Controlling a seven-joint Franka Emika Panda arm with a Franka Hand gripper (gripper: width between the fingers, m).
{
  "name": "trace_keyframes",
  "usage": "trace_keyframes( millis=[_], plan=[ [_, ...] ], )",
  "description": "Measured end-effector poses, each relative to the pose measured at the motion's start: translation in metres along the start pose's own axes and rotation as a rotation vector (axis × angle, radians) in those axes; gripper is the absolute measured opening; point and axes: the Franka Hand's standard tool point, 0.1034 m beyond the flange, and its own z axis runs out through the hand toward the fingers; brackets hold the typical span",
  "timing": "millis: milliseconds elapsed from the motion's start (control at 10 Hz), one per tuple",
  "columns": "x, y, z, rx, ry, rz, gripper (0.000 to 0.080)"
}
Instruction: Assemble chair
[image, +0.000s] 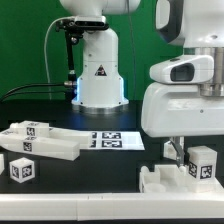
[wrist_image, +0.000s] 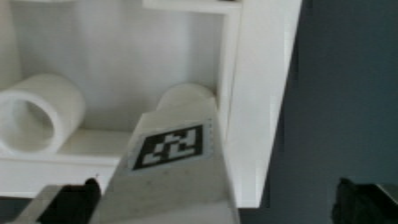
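The chair is in loose white parts. A long tagged piece (image: 45, 140) and a small tagged cube (image: 22, 170) lie at the exterior view's left. At the exterior view's right, a tagged block (image: 203, 163) stands on a low white piece (image: 160, 182). My gripper (image: 186, 154) hangs right over that block. In the wrist view the tagged bar (wrist_image: 175, 160) lies between my fingers (wrist_image: 68, 205), close to one and well apart from the other. My gripper (wrist_image: 219, 207) is open and holds nothing. Beyond the bar, a white frame holds a hollow round tube (wrist_image: 43, 115).
The marker board (image: 110, 140) lies flat in the middle of the black table. The robot's white base (image: 98, 70) stands behind it before a green backdrop. A white rail on the table runs just below the chair parts.
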Motion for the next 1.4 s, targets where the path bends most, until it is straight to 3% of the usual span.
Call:
trace_keyframes(
  millis=[100,200,300,400,700,1100,1200,1300,1400],
  plan=[
    [0.0000,0.0003,0.0001,0.000,0.000,0.006,0.0562],
    [0.0000,0.0002,0.0001,0.000,0.000,0.078,0.0426],
    [0.0005,0.0013,-0.0002,-0.001,0.000,0.163,0.0426],
    [0.0028,0.0067,-0.0014,-0.006,0.003,0.271,0.0291],
    [0.0025,0.0073,0.0004,-0.003,0.002,0.634,0.0290],
    [0.0013,0.0080,0.0020,0.050,-0.035,1.235,0.0290],
    [-0.0013,0.0065,0.0023,0.038,-0.051,1.252,0.0290],
    [-0.0045,0.0032,0.0013,-0.016,-0.057,1.156,0.0290],
    [-0.0040,0.0057,0.0013,-0.016,-0.087,1.207,0.0290]
  ],
)
